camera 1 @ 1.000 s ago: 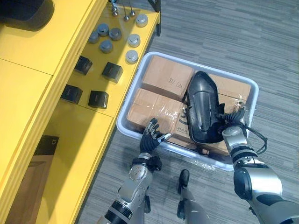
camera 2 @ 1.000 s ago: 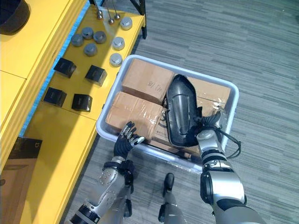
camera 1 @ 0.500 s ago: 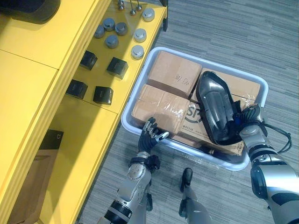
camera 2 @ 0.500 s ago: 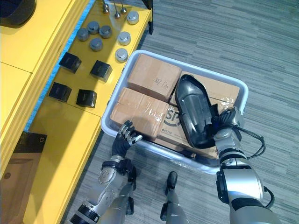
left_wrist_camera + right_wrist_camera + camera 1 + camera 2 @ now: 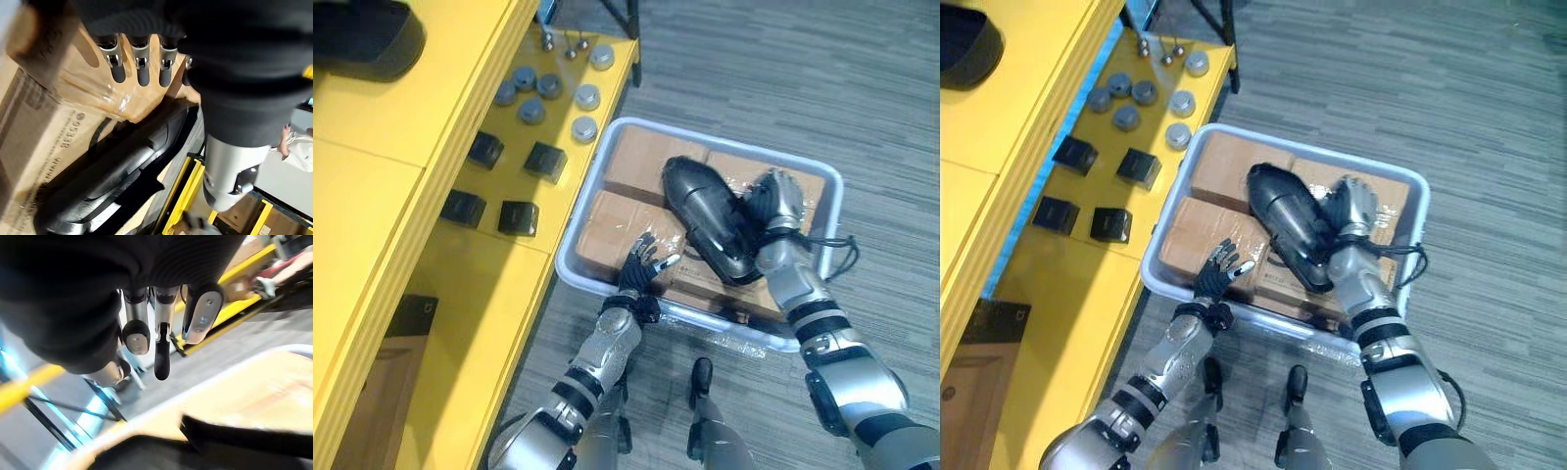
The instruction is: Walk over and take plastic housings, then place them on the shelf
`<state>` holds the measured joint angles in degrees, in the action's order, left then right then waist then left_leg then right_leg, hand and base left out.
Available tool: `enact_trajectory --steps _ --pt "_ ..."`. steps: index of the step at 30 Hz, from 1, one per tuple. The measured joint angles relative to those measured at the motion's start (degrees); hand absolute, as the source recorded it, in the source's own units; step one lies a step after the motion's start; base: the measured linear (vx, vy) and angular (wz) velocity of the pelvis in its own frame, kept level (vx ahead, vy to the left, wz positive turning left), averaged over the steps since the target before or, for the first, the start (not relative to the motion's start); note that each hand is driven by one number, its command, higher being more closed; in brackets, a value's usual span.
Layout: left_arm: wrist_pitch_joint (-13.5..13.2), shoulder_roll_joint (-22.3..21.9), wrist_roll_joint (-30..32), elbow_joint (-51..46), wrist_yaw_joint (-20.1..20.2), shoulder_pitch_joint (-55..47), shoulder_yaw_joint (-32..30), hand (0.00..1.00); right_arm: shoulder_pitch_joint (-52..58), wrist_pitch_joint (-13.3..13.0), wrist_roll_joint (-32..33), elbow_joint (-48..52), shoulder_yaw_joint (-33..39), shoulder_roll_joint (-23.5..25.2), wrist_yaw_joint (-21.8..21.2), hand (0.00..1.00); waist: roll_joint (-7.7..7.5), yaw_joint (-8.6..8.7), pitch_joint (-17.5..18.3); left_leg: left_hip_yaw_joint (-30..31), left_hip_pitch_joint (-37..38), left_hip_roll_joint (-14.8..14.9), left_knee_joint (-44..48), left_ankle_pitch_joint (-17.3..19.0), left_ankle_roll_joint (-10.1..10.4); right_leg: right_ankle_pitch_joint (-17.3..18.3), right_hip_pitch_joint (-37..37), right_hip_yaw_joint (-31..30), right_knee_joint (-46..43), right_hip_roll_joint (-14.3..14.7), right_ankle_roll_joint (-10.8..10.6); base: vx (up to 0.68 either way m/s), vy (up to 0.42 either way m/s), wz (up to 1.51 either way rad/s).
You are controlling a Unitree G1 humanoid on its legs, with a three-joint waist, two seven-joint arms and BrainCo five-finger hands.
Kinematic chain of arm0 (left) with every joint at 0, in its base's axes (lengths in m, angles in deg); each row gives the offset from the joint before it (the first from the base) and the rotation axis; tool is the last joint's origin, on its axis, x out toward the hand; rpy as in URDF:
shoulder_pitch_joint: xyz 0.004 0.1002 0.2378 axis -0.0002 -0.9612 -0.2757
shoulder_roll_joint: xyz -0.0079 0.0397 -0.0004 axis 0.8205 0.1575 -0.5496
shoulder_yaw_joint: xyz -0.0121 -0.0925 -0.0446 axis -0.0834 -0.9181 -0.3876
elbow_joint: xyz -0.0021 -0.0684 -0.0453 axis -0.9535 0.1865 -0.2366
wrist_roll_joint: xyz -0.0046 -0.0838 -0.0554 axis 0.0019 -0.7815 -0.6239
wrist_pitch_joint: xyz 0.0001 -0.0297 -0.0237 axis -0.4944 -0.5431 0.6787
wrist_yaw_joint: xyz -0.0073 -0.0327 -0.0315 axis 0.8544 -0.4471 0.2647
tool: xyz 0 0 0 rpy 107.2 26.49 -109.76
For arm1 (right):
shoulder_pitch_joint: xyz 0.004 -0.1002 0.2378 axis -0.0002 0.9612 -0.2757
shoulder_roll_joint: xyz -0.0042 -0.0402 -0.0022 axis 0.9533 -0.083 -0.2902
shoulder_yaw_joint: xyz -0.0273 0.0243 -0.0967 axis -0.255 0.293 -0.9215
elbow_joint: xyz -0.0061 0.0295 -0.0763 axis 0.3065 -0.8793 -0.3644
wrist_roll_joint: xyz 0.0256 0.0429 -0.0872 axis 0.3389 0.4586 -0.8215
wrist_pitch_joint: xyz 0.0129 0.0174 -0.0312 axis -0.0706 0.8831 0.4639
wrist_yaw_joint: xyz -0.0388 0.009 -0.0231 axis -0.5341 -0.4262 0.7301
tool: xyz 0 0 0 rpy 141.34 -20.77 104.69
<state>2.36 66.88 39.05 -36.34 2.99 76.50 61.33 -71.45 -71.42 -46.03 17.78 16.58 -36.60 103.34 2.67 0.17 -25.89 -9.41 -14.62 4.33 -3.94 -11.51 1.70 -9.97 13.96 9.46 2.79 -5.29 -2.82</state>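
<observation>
Plastic housing (image 5: 705,211): glossy black, elongated moulded shell. It lies slantwise on taped brown cardboard cartons (image 5: 641,162) inside a pale rounded-corner plastic bin (image 5: 572,235). Carton print is partly readable. Right hand (image 5: 775,201) sits at the housing's end, fingers closing. Left hand (image 5: 644,269) is spread flat over the near carton. Matte yellow shelf (image 5: 460,284) stands beside the bin.
</observation>
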Motion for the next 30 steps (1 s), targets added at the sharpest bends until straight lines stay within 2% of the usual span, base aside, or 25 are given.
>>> enact_trajectory --steps 3,7,8,13,16,18,22,25,30 --pt "0.09 -0.21 -2.8 5.5 -0.6 2.75 -1.27 0.0 0.02 -0.01 0.03 1.19 -1.0 3.47 0.52 1.0 -1.81 1.07 0.63 -1.62 1.16 0.28 -0.3 0.12 0.15 -0.12 -0.09 -1.56 -0.03 0.18 0.15 0.01 0.046 -0.27" --pt "0.14 -0.59 -4.31 7.57 -1.55 3.71 -3.45 0.0 0.02 -0.03 0.12 1.31 -1.08 5.61 1.01 1.0 -2.46 1.83 0.73 -2.96 2.27 0.55 -0.48 0.29 0.35 -0.3 -0.36 -2.81 -0.06 0.5 0.34 0.01 0.052 -0.2" --pt "0.14 -0.58 -4.33 7.68 -2.1 3.84 -3.83 0.0 0.08 -0.03 0.16 1.31 -1.09 5.69 1.01 0.0 -2.5 1.96 0.75 -3.0 2.36 0.69 -0.47 0.29 0.36 -0.34 -0.41 -2.86 -0.06 0.65 0.4 0.01 0.039 -0.05" --pt "0.09 -0.59 -4.21 7.77 -4.12 3.8 -5.14 0.0 -0.21 -0.08 0.32 0.68 -0.91 5.95 1.01 0.0 -2.97 1.91 0.74 -3.06 2.77 1.19 -0.48 0.23 0.47 -0.57 -0.9 -2.87 0.17 1.14 0.71 0.01 0.042 -0.02" --pt "-0.21 -0.65 -3.15 3.1 -5.73 1.21 -4.86 0.0 -5.16 -0.25 3.35 -10.1 2.46 6.02 1.09 0.0 -3.01 1.38 0.73 -2.75 2.04 1.23 -0.42 0.14 0.6 -0.61 -0.36 -2.58 0.11 1.16 0.77 0.0 0.062 0.05" --pt "-1.22 -0.66 -0.95 -3.0 -6.36 -2.35 -3.78 0.0 -7.88 -0.01 5.5 -15.32 4.93 4.69 1.12 0.0 -3.01 0.22 0.73 -2.47 0.55 1.24 -0.38 0.02 0.75 -0.7 0.95 -2.39 0.02 1.17 0.88 0.0 0.064 0.09" --pt "-1.78 -0.62 4.97 -14.87 -6.78 -13.73 -0.09 0.0 -9.94 0.17 6.53 -23.38 7.18 -0.8 1.1 0.0 -2.95 -1.94 0.69 0.54 -2.6 1.19 -0.32 -0.66 0.99 -0.73 2.26 0.5 0.57 1.19 0.91 0.03 0.078 0.31" --pt "-1.69 -0.56 7.86 -18.13 -6.28 -18.68 1.53 0.0 -11.02 0.15 6.53 -26.56 7.39 -4.1 1.09 0.0 -2.68 -2.85 0.56 2.05 -3.88 0.88 -0.28 -0.83 0.87 -0.65 2.67 1.99 0.72 0.95 0.82 0.03 0.088 0.3" --pt "-1.62 -0.43 11.09 -23.77 -3.43 -24.18 5.55 0.0 -12.08 -0.44 6.56 -28.29 8.27 -9.6 1.1 0.0 -0.98 -4.69 -0.4 3.43 -5.57 -0.18 -0.35 -1.18 0.42 -0.4 3.66 2.97 0.64 0.01 0.35 0.01 0.109 0.17"
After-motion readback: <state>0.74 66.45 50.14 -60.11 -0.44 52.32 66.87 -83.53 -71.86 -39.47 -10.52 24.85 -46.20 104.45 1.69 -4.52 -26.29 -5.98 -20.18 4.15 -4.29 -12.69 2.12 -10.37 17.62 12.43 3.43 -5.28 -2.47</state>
